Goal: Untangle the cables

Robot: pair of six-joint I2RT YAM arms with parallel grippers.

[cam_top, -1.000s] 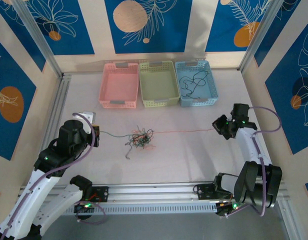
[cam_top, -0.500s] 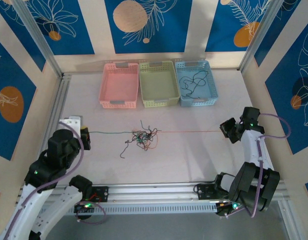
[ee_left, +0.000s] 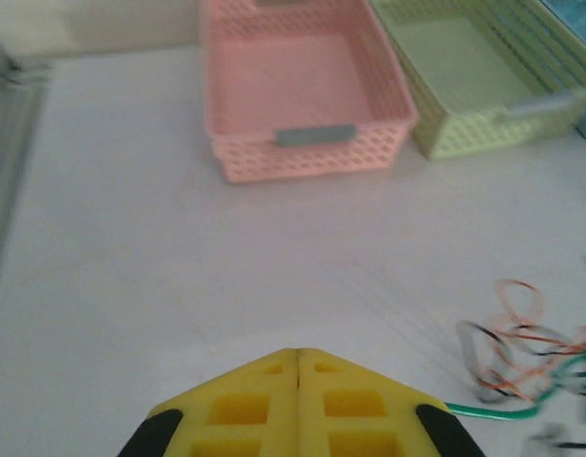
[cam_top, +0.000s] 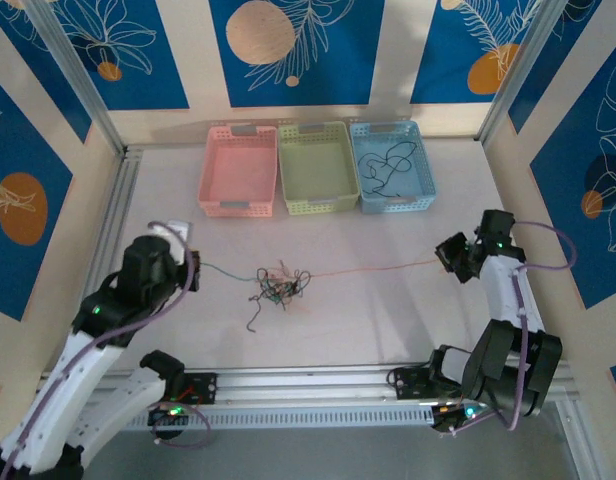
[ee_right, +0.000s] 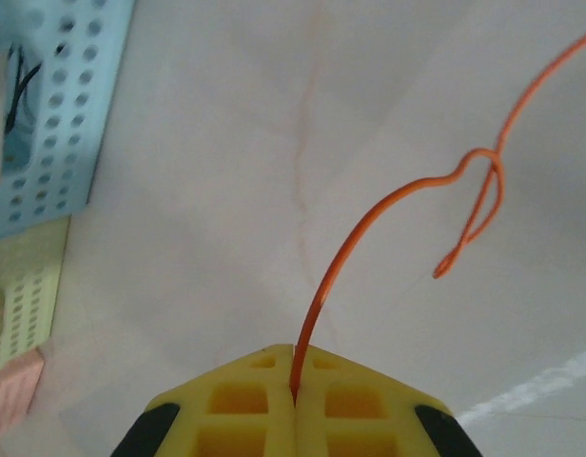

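Right pincer pressed together, pinching thin orange-red wire at seam. Left pincer closed tight too; I see thin green wire trailing from under its pad. White table carries three perforated plastic baskets at far edge: pink basket, pale green basket, light blue basket holding loose black wire. Mixed-colour tangle of thin cables mid-table between arms; orange-red wire runs right from it, green left.

Bright even light, wrist cams blurry
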